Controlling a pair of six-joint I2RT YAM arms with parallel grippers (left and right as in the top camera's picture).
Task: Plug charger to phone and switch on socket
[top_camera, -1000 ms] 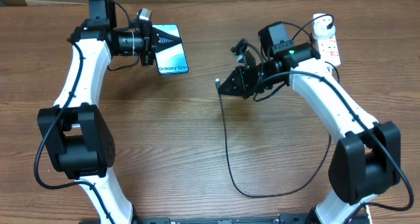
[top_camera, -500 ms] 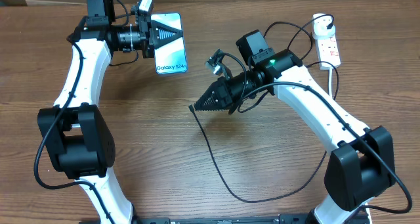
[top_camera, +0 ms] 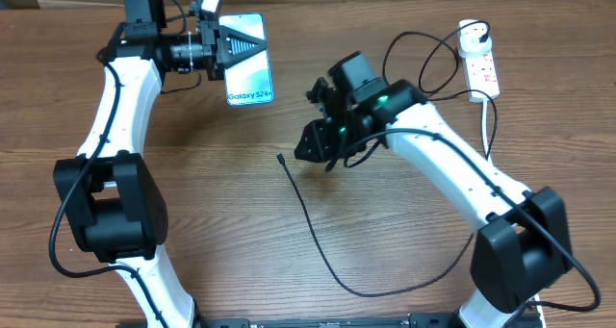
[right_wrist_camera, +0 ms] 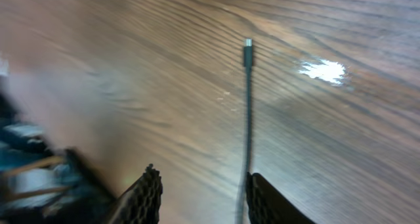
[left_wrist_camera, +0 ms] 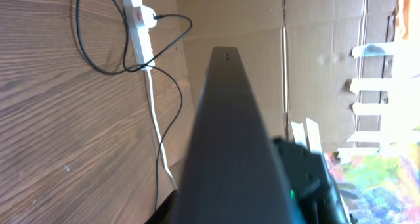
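The left pincer [top_camera: 234,49] is clamped on the phone [top_camera: 248,78] at the far left of the surface [top_camera: 212,232]. The right pincer [right_wrist_camera: 203,173] stands apart, above the charger [right_wrist_camera: 248,99], whose tip lies on the wood; neither finger touches it. It should close just behind the connector, keep it straight, then align it with the phone's port. The socket [top_camera: 484,68] sits far right.

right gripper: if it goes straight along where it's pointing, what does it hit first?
The right gripper would likely meet the charger first: it lies below and beyond the open fingers, tip ahead, on the table. Height unclear.
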